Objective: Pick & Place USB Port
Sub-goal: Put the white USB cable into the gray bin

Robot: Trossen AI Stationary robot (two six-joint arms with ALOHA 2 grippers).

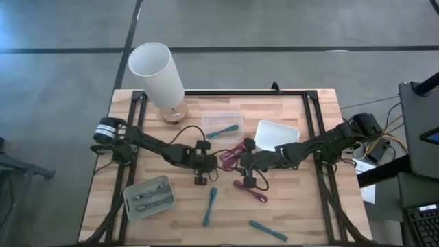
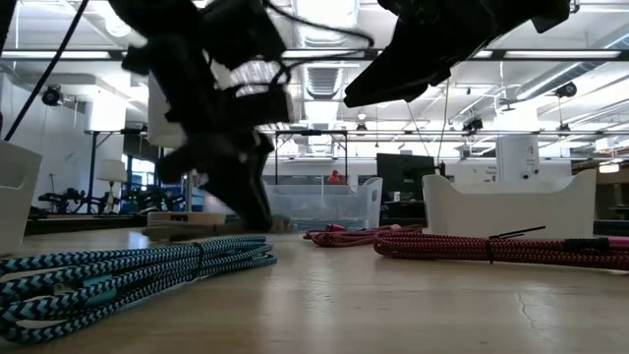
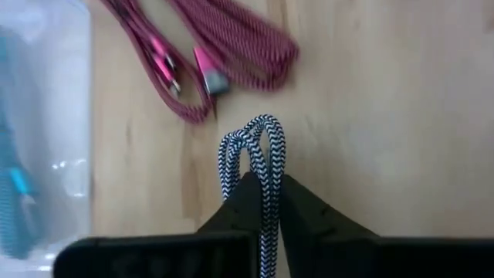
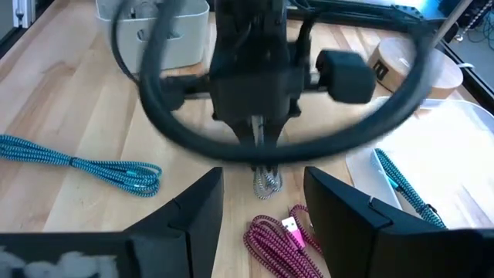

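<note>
A black-and-white braided USB cable [image 3: 255, 150] is folded into a bundle and sits in my left gripper [image 3: 262, 185], which is shut on it near the table's middle [image 1: 211, 160]. A pink cable bundle [image 3: 224, 46] lies on the wood just beyond it. My right gripper [image 4: 262, 224] is open and faces the left gripper from the table's right [image 1: 240, 163]. Its fingers stand either side of the hanging cable [image 4: 267, 181] but short of it, touching nothing. In the low view the left gripper [image 2: 246, 192] reaches down close to the tabletop. My left gripper pinches the black-and-white cable between its two fingers, just behind the folded loop end [image 3: 266, 174], with several strands in the pinch. The fingers come from above, pointing down, and lie along the strands. The loop end [image 4: 267, 184] sticks out below the fingertips. Whether it touches the wood does not show.
A clear container [image 1: 223, 118] holding a teal cable and a white bin [image 1: 278, 134] stand toward the far side. A grey tray [image 1: 147, 195] with cables sits near left. Teal cables [image 1: 209, 206] [image 1: 267, 230] and another pink cable [image 1: 250, 192] lie nearer. A white cylinder [image 1: 158, 72] stands far left.
</note>
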